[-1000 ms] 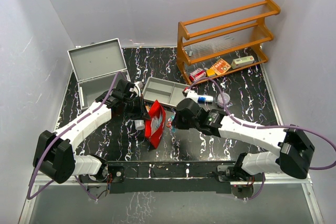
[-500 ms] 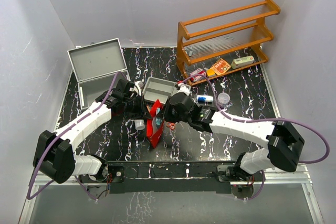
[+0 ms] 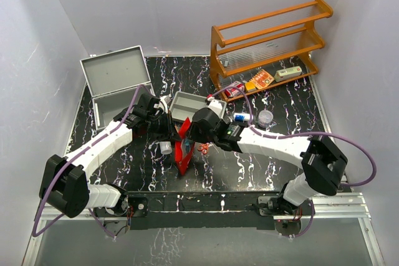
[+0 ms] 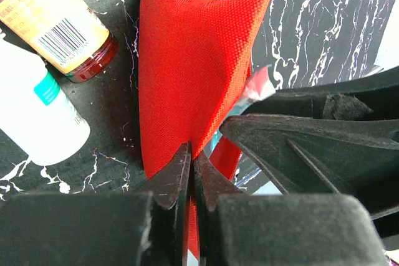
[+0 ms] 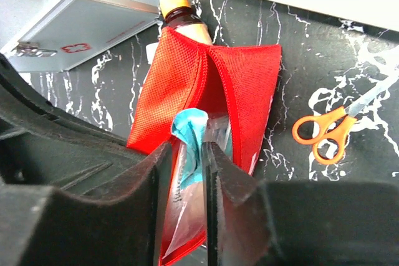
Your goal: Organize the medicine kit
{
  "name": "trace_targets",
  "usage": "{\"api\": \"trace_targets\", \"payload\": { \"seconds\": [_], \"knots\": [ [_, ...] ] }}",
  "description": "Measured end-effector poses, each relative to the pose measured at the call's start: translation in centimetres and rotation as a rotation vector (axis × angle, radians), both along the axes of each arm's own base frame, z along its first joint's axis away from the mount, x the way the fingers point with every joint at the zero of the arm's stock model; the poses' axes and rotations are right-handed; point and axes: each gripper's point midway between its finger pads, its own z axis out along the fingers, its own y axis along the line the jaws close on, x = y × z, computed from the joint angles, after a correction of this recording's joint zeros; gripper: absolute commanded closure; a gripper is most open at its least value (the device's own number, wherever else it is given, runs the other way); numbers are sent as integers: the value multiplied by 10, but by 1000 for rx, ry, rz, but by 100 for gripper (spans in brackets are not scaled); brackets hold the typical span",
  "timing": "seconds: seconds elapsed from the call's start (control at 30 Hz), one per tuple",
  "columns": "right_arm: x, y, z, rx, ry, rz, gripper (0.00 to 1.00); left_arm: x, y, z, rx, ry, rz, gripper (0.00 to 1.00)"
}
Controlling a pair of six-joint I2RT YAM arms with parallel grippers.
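Pinching red pouch (image 4: 193, 73), left fingers (image 4: 177, 175) (right fingers (image 5: 215, 172) slightly parted).

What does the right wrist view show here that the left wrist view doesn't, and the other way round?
Only the right wrist: orange scissors, the medicine kit, and a packet between the right gripper fingers in the pouch mouth. Only the left wrist: a white bottle, and the left gripper pinching the pouch edge. Both: the red pouch and the orange-labelled bottle.

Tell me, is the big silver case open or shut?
Open. The silver case has its lid tipped up, showing the inside.
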Motion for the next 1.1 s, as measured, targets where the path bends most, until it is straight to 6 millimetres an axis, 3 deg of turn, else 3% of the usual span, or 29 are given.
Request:
{"api": "trace_targets", "payload": {
  "seconds": [0.3, 0.63, 0.73, 0.97, 1.1],
  "knots": [
    [3, -5, 1, -45, -11, -3, 66, 0, 0, -1, 1, 1, 0, 100],
    [-2, -36, 53, 5, -127, -41, 65, 1, 3, -3, 20, -5, 0, 100],
    [-2, -51, 46, -36, -135, -72, 65, 1, 5, -4, 32, -7, 1, 100],
    [-11, -86, -1, -187, -75, -96, 59, 0, 9, -3, 61, -5, 0, 100],
    [-16, -89, -19, -238, -39, -68, 59, -1, 10, 2, 65, -7, -1, 100]
  ]
}}
